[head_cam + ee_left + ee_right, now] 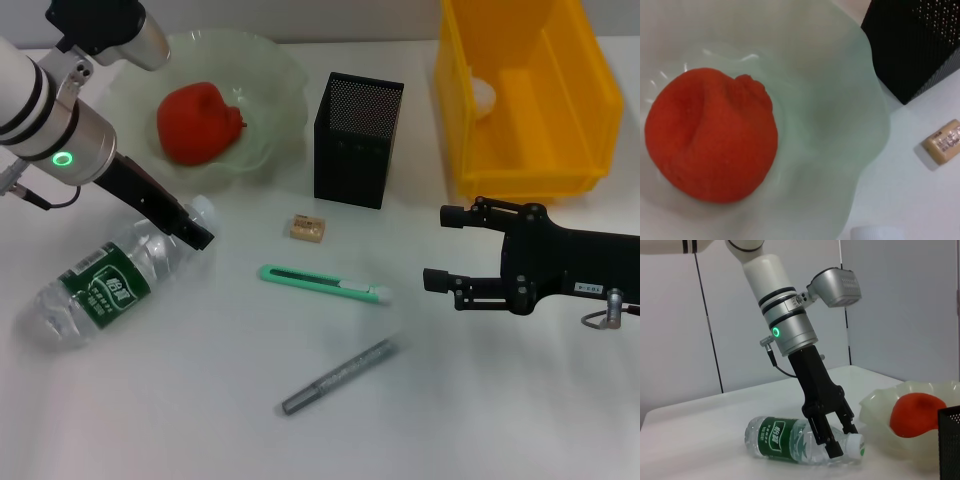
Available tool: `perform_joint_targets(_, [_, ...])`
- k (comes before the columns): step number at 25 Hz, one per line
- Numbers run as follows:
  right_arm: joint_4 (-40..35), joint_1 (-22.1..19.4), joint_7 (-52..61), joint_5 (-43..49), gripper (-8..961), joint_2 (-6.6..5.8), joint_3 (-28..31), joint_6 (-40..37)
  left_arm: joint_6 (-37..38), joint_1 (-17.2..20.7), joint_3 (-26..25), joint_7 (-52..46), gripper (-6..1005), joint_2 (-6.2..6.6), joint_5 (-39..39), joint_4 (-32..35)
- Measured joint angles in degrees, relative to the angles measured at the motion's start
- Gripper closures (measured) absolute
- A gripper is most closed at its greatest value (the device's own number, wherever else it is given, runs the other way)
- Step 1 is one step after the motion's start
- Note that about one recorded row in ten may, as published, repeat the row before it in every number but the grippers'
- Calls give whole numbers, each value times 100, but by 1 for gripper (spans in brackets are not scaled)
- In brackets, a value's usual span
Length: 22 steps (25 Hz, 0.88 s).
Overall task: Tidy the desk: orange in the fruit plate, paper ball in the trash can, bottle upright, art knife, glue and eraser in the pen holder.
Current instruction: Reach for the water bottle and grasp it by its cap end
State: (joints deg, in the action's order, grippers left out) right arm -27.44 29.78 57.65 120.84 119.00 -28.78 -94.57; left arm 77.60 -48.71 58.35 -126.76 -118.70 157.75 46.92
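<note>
- Looking at the head view, I saw the left gripper (pixel 197 232) down at the neck of the bottle (pixel 95 285), which lay on its side on the table (pixel 200 420) with its cap toward the fruit plate (pixel 270 80).
- In the right wrist view the left gripper (pixel 842 440) had one finger (pixel 830 437) on each side of the neck, just behind the white cap (pixel 856 445). I couldn't tell whether they were clamped on it or only straddling it.
- Orange (pixel 198 122) sat in the fruit plate; the left wrist view showed it (pixel 710 135) resting in the bowl, with the plate's wavy rim (pixel 875 130) beside the pen holder (pixel 915 45).
- Pen holder (pixel 358 140) stood upright between the fruit plate and the yellow bin (pixel 520 150).
- Paper ball (pixel 483 95) was just visible inside the yellow bin, against its left wall.
- Eraser (pixel 307 229) lay on the table just in front of the pen holder, apart from it; it also showed in the left wrist view (pixel 944 141).
- Art knife (pixel 325 284), green, lay flat near the table's middle, in front of the eraser.
- Grey glue stick (pixel 338 377) lay tilted, nearer to me than the knife.
- Right gripper (pixel 432 248) hung over the table on the right, fingers spread wide, holding nothing, pointing toward the knife.
</note>
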Motion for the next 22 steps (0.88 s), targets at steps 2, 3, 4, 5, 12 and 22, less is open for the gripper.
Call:
perform_joint_targets(2, [10, -1, 0, 0, 126, 0, 8, 0, -7, -4, 73, 7, 217, -3, -36, -27])
perform_joint_targets(3, [14, -3, 0, 0, 126, 0, 11, 0, -13, -7, 149, 8, 217, -3, -86, -49])
perform_joint_targets(4, [15, -4, 0, 0, 126, 0, 13, 0, -15, -8, 194, 8, 217, -3, -115, -61])
perform_joint_targets(5, [17, -6, 0, 0, 126, 0, 15, 0, -21, -8, 248, 9, 217, -4, -151, -66])
perform_joint_targets(12, [29, -7, 1, 0, 126, 0, 14, 0, -65, -3, 456, 11, 233, -4, -199, -69])
perform_joint_targets(22, [38, -7, 5, 0, 126, 0, 13, 0, -148, 28, 556, 16, 457, -4, -223, -54])
